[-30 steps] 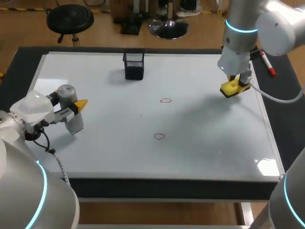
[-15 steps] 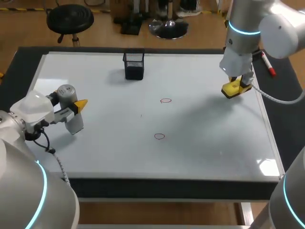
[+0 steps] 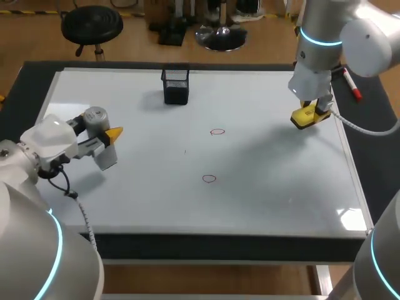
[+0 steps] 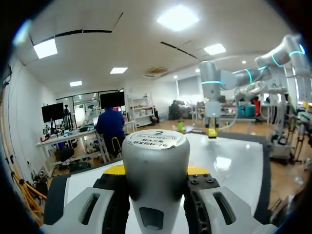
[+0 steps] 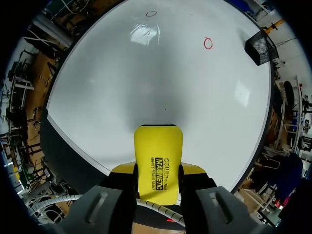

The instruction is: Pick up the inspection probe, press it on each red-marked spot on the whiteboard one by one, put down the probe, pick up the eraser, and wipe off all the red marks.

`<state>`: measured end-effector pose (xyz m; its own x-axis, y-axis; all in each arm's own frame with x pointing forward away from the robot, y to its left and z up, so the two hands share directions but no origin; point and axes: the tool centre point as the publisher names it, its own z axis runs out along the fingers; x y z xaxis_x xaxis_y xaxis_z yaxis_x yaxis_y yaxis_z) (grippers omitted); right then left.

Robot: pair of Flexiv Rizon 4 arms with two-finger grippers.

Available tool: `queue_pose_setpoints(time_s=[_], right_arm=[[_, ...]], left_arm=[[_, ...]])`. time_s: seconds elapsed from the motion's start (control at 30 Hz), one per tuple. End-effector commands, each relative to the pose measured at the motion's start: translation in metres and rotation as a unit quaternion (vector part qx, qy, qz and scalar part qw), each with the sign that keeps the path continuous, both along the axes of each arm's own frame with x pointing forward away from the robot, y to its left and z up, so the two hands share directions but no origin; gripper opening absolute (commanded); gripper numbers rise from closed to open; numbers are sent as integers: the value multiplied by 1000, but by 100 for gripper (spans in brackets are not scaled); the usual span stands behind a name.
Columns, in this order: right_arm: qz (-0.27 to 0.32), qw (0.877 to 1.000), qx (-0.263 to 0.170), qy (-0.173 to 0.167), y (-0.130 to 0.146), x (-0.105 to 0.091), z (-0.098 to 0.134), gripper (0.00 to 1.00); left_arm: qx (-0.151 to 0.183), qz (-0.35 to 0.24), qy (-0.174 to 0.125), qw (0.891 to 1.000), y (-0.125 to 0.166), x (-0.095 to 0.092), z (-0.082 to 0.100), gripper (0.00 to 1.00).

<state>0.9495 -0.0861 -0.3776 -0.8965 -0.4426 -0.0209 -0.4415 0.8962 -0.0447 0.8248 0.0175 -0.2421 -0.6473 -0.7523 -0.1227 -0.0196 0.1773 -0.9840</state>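
The left end effector (image 3: 107, 145) clamps the grey inspection probe (image 3: 100, 134) over the left side of the whiteboard (image 3: 262, 206). The probe's long axis lies crosswise to the fingers, with its labelled cap pointing up. A far red ring (image 3: 217, 132) and a near red ring (image 3: 209, 179) sit mid-board, well apart from it. The right end effector (image 3: 309, 116) grips the yellow eraser (image 5: 158, 161) near the right edge. A black mesh cup (image 3: 175, 85) stands at the far edge.

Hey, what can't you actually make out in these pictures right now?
- Left wrist view: the probe, held in the left gripper, hides its own tip behind its body.
- Right wrist view: the eraser shows only its printed face; its wiping side is turned away.
- Head view: exactly how high the probe's lower end is above the whiteboard.
- Head view: what the black mesh holder contains; too dark.
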Motion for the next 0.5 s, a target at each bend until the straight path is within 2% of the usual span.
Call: queue_pose_setpoints(time_s=[0.03, 0.33, 0.5], right_arm=[[1, 1000, -1, 0, -1, 0, 1, 0], [1, 1000, -1, 0, -1, 0, 1, 0], [1, 1000, -1, 0, -1, 0, 1, 0]], left_arm=[[8, -60, 12, 998, -15, 25, 4, 0], [20, -165, 2, 986, -67, 52, 15, 0], [20, -218, -3, 976, -99, 65, 19, 0]])
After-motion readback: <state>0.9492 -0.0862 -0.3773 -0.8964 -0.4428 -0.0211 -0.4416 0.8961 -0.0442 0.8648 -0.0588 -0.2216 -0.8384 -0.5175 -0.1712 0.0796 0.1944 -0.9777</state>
